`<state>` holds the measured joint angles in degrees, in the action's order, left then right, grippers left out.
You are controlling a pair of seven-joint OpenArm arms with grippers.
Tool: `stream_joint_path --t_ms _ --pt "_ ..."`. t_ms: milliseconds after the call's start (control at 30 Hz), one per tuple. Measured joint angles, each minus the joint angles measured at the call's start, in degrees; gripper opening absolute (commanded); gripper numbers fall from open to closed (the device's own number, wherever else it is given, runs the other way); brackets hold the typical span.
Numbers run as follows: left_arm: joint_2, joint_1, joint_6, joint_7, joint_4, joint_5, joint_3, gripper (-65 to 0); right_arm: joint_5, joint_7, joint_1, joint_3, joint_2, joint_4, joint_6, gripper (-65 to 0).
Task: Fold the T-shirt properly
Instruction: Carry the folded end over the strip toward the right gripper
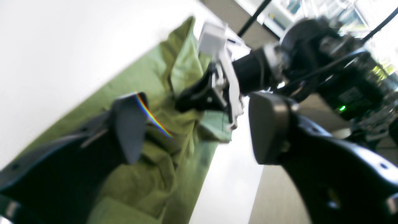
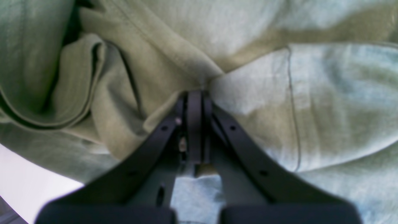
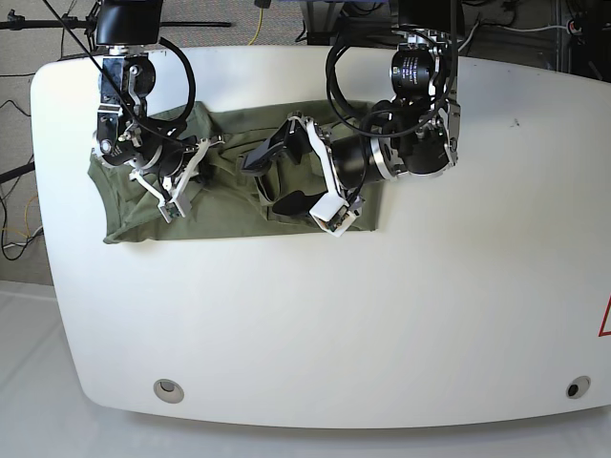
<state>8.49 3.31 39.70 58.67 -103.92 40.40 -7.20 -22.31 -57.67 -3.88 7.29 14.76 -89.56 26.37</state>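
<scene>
The olive-green T-shirt [image 3: 229, 205] lies crumpled across the back left of the white table [image 3: 382, 315]. My left gripper [image 3: 272, 181] hovers over the shirt's middle. In the left wrist view its fingers [image 1: 130, 124] stand wide apart, so the left gripper [image 1: 199, 127] is open, with bunched T-shirt [image 1: 149, 183] below and nothing between them. My right gripper [image 2: 195, 96] is shut on a pinched fold of the T-shirt [image 2: 326, 109]. In the base view the right gripper [image 3: 196, 153] sits at the shirt's left part. From the left wrist the right gripper [image 1: 192, 101] shows ahead, nipping cloth.
The shirt's long edge runs close to the table's edge [image 1: 230, 186], with floor beyond it. Cables [image 3: 258, 19] and stands crowd the floor behind the table. Two round holes [image 3: 169, 388] sit near the front edge.
</scene>
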Motion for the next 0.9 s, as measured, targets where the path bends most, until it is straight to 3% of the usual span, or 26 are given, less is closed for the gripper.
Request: stream_joint_path --t_ms 300,500,667,733,900 --pt "-0.5 0.2 0.0 0.4 -0.2 0.0 0.7 -5.1 0.1 -0.2 0.1 0.0 0.0 0.2 0.0 -65.0" --pt "-4.0 0.4 0.0 0.6 -0.1 -0.3 1.8 -7.2 0.1 0.0 0.0 0.1 0.0 0.2 0.1 -65.0" --pt "-6.2 0.7 -0.1 -1.1 0.7 -2.5 0.4 -14.1 -0.2 -0.2 0.1 0.1 0.0 0.2 0.1 -65.0" --pt "-6.4 0.9 0.0 -2.6 1.7 -2.7 -0.8 -13.1 -0.3 -0.7 0.3 0.1 0.0 0.2 0.2 -64.7" --pt "-8.5 1.2 0.0 0.7 1.8 -2.1 0.4 -13.1 -2.1 1.0 0.9 -0.2 -2.5 0.0 0.1 -64.7"
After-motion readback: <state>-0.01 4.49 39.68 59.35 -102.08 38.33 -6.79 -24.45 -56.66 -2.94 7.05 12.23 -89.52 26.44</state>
